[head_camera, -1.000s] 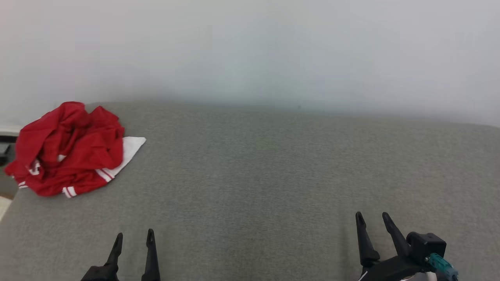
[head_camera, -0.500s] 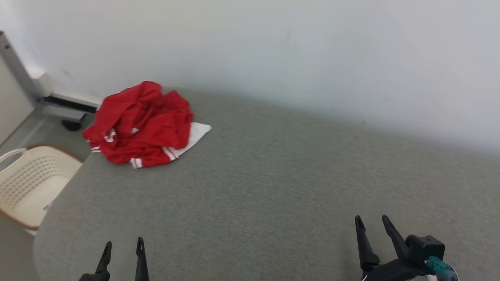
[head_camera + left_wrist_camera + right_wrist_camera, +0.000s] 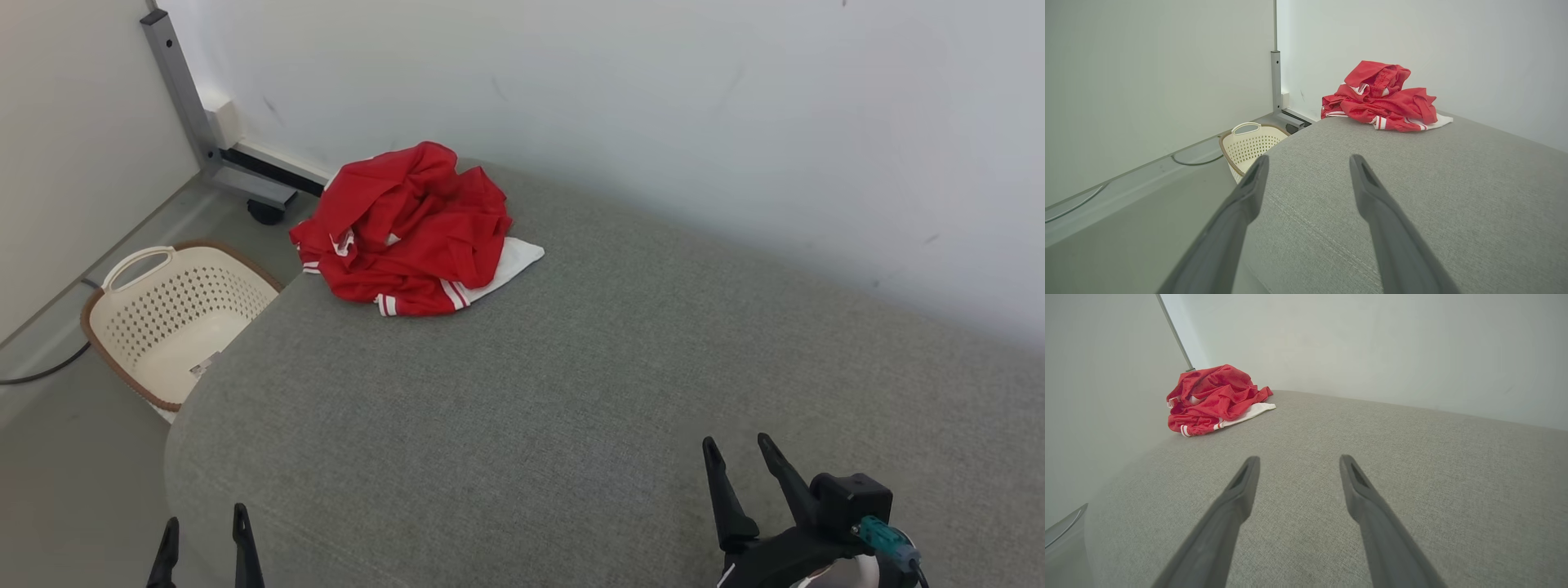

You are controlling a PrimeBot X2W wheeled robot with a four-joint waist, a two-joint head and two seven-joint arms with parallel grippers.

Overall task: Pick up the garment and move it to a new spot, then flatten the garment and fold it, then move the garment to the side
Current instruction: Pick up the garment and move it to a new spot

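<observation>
Red fabric with white trim, the garment (image 3: pixel 408 233) lay crumpled at the far left corner of the grey cushion (image 3: pixel 571 392), close to the wall (image 3: pixel 653 98). I read both claws as well apart from it. The left claw (image 3: pixel 205 516) sat at the cushion's near left edge, and its wrist view placed the garment ahead and a little to the right. The right claw (image 3: pixel 737 443) sat over the near right part of the cushion, and its wrist view placed the garment far ahead and to the left. Neither claw touched cloth.

Claw state: on each claw the two fingers stood fully apart, with nothing between them.

Orientation: the heap was wider than deep in the head view, so I took its long axis as running across that view. A white flap lay flat at the right end, pointing toward the cushion's middle. White-striped edges faced the near side. I could not tell collar from hem.

Change from the earlier frames: the head camera had swung left, so the whole picture shifted. A cream basket (image 3: pixel 175 318) on the floor (image 3: pixel 65 490) beside the cushion and a metal post (image 3: pixel 175 73) came fully into view. The garment kept its shape and its place on the cushion.
</observation>
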